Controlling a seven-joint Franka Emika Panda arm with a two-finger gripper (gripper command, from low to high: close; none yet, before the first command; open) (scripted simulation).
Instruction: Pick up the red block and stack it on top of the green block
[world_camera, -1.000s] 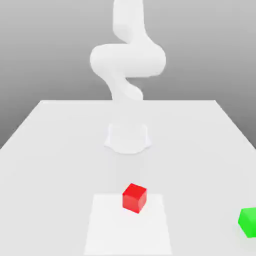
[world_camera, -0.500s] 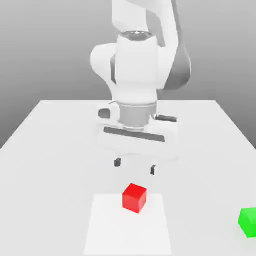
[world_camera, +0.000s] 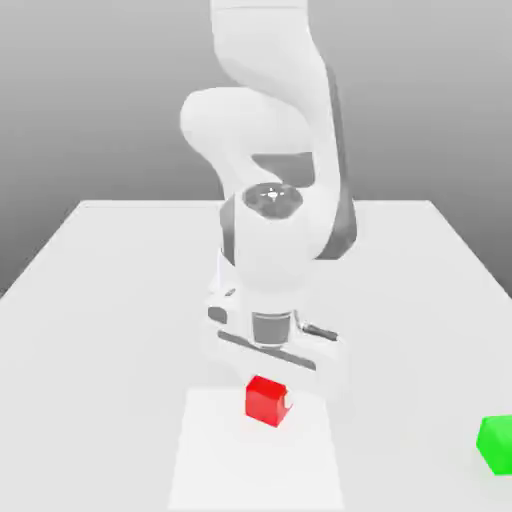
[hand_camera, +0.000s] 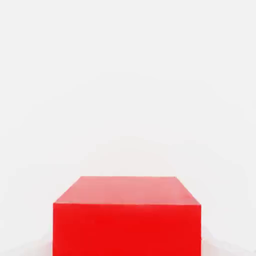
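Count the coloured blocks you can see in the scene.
2: the red block under the claw, and the green block at the exterior view's right edge. The arm might hide others.

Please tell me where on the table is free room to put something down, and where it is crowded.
Free: the table on the exterior view's left of the white square, and the stretch between that square and the green block. Crowded: the square's far edge, where the gripper is down at the red block.
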